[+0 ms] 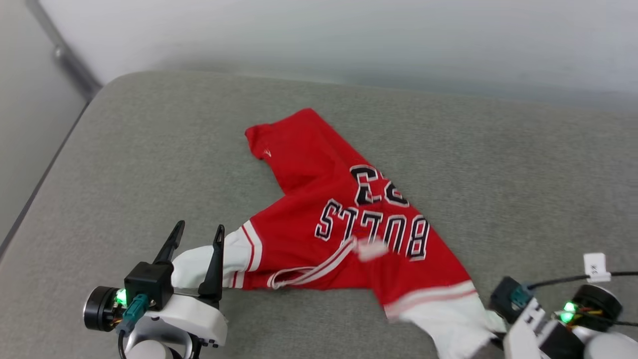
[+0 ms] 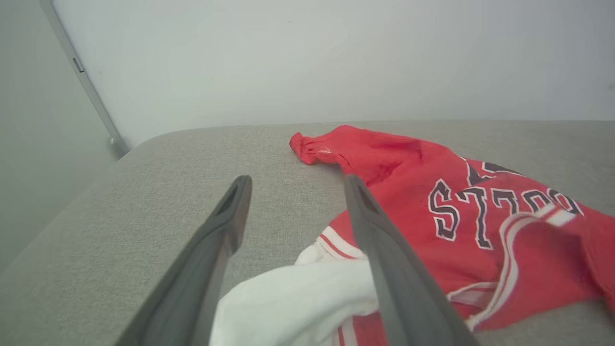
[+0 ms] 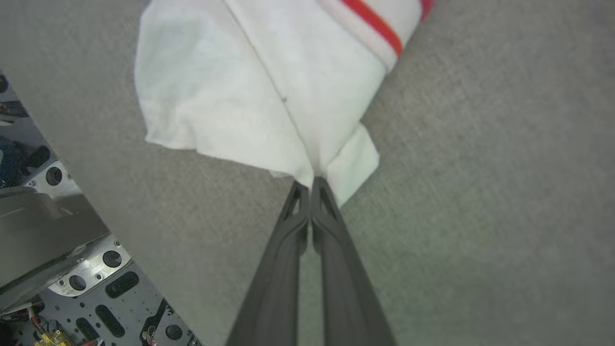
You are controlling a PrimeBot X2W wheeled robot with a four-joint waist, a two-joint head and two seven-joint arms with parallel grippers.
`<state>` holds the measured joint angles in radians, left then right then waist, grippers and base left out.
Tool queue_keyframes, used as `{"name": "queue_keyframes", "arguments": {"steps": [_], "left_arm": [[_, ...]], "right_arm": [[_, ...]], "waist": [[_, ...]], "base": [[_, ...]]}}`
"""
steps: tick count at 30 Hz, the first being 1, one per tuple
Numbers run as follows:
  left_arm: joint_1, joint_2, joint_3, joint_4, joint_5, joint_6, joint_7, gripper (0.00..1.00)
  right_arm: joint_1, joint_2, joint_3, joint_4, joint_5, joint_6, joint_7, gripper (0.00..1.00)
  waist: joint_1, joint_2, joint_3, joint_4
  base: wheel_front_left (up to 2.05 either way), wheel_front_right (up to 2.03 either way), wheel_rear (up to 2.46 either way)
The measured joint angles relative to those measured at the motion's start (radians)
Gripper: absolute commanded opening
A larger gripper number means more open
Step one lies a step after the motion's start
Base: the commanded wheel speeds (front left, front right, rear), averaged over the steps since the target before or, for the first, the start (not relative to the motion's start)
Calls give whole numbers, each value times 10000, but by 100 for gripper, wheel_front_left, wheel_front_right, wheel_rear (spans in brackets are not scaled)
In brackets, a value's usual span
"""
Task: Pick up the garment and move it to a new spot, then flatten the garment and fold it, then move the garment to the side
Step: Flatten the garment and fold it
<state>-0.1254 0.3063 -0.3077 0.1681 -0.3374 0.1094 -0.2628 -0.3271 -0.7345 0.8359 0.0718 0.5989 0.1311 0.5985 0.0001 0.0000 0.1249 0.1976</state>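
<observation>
Where the left gripper [image 1: 199,227] stands: at the near left, fingers spread wide, holding nothing.
Left sleeve [image 1: 234,257]: white, bunched between and under those fingers; whether they touch it cannot be told.
Garment [image 1: 319,199]: red, lying rumpled on the grey cushion [image 1: 124,164], print facing up and upside down in the head view, one red corner reaching toward the pale wall [image 1: 349,30].
Right sleeve [image 1: 448,324]: white with striped trim, at the near right.
Right gripper [image 3: 311,185]: fingers pinched together on that sleeve's edge.
</observation>
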Motion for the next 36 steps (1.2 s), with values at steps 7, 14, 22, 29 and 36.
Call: {"name": "queue_keyframes", "arguments": {"steps": [7, 14, 22, 29, 36], "left_arm": [[-58, -71, 36, 188, 82, -171, -2, 100], [-180, -178, 19, 364, 105, -303, -2, 100], [58, -163, 180, 508, 132, -349, -2, 100], [193, -174, 176, 500, 134, -351, -2, 100], [126, -176, -17, 314, 188, -449, 2, 100]], "right_arm": [[81, -2560, 855, 359, -771, 2, -600, 0], [-600, -2888, 736, 2000, -1379, 4, -1509, 0], [-516, -1960, -642, 2869, -495, 4, -2545, 100], [-268, -1486, -2439, 1776, 757, 0, -2247, 100], [-314, -374, -3325, 161, 1035, 0, -230, 100]], "waist": [[0, 0, -94, -883], [0, 0, 33, -979], [0, 0, -191, -1062], [-1, 0, -567, -1221], [-2, 0, -377, -1001]], "base": [[0, 0, 0], [0, 0, 0], [0, 0, 0], [0, 0, 0], [0, 0, 0]]}}
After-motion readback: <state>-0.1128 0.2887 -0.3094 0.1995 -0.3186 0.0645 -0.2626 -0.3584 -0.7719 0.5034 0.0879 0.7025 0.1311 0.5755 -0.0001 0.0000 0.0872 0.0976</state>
